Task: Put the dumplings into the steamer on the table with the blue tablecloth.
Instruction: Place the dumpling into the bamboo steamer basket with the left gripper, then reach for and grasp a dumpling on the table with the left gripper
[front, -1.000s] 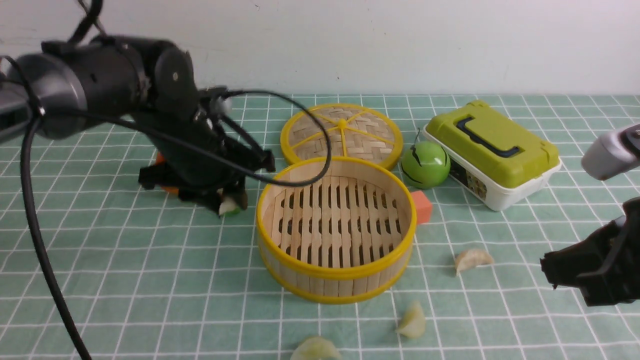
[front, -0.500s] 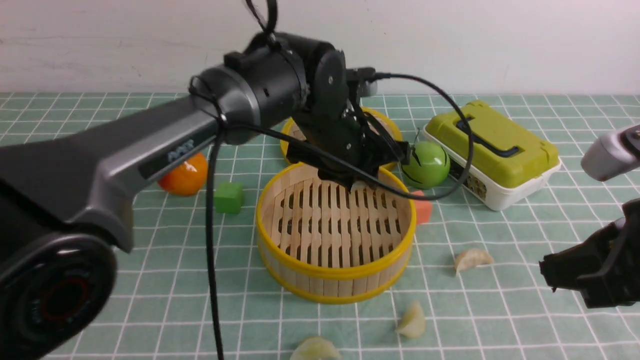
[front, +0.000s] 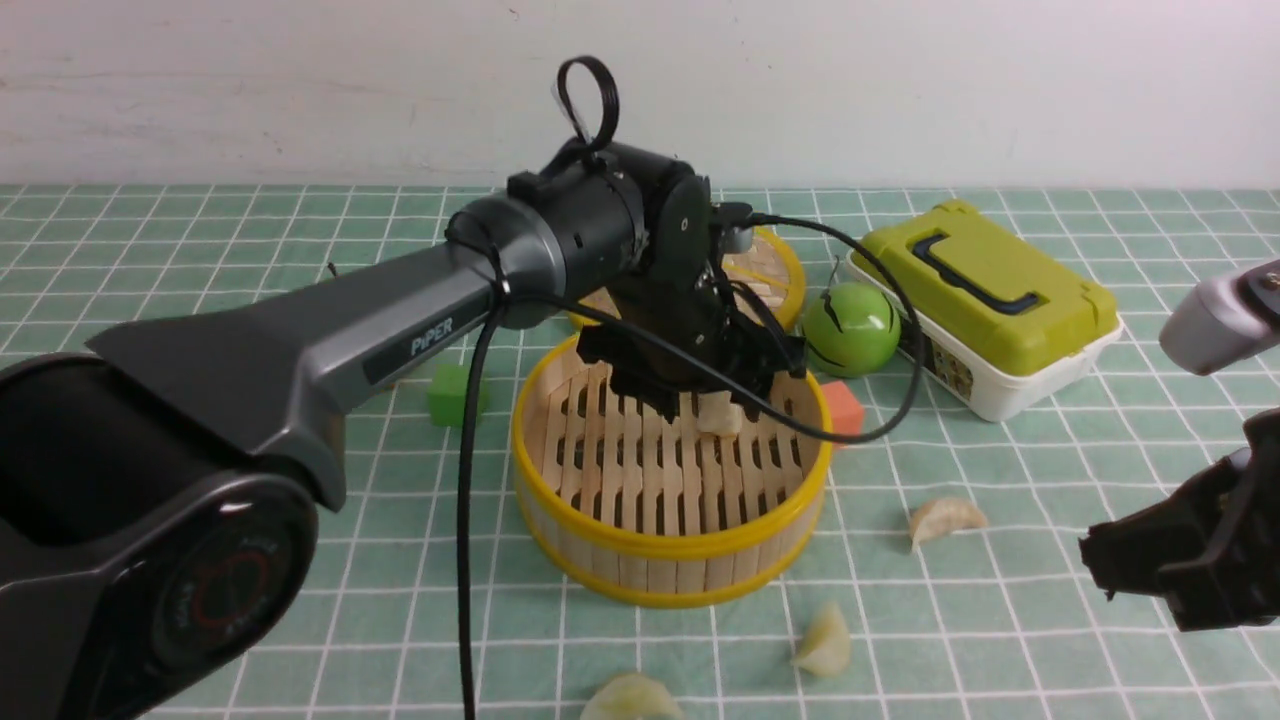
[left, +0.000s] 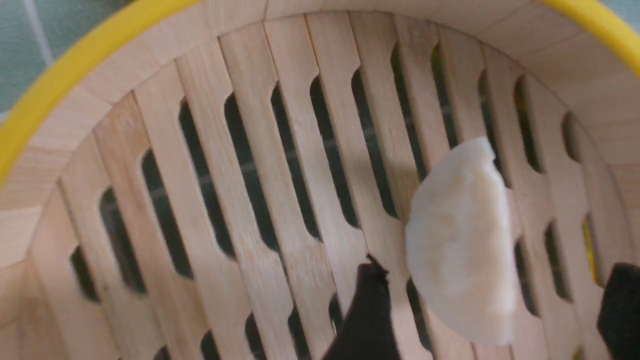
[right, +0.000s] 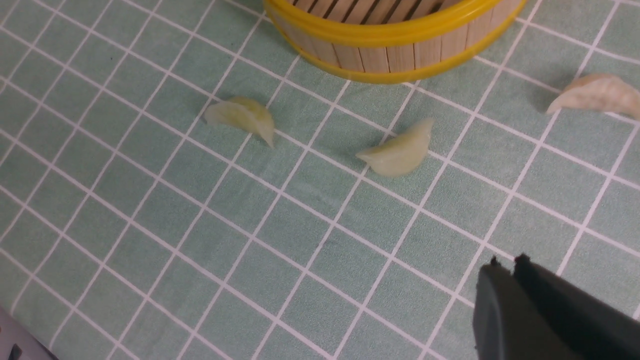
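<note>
Dumplings: one dumpling (front: 720, 415) lies on the slats inside the steamer (front: 670, 545), directly under the left fingers (front: 652, 392) and btwn their tips, w/ a gap showing beside it in the left wrist view. Left fingers spread wide, gripping nothing, tips low inside the steamer toward its far wall. Other 3 lie on the bench (front: 380, 620) outside the steamer: 2nd dumpling (front: 945, 520) is closest to the right fingers (front: 1120, 545), off their tips toward the steamer; 3rd dumpling (front: 825, 640) and 4th dumpling (front: 630, 700) sit further from them, in front of the steamer, well apart from the left fingers. Right fingers pressed together, empty, over bare bench, touching no dumpling
</note>
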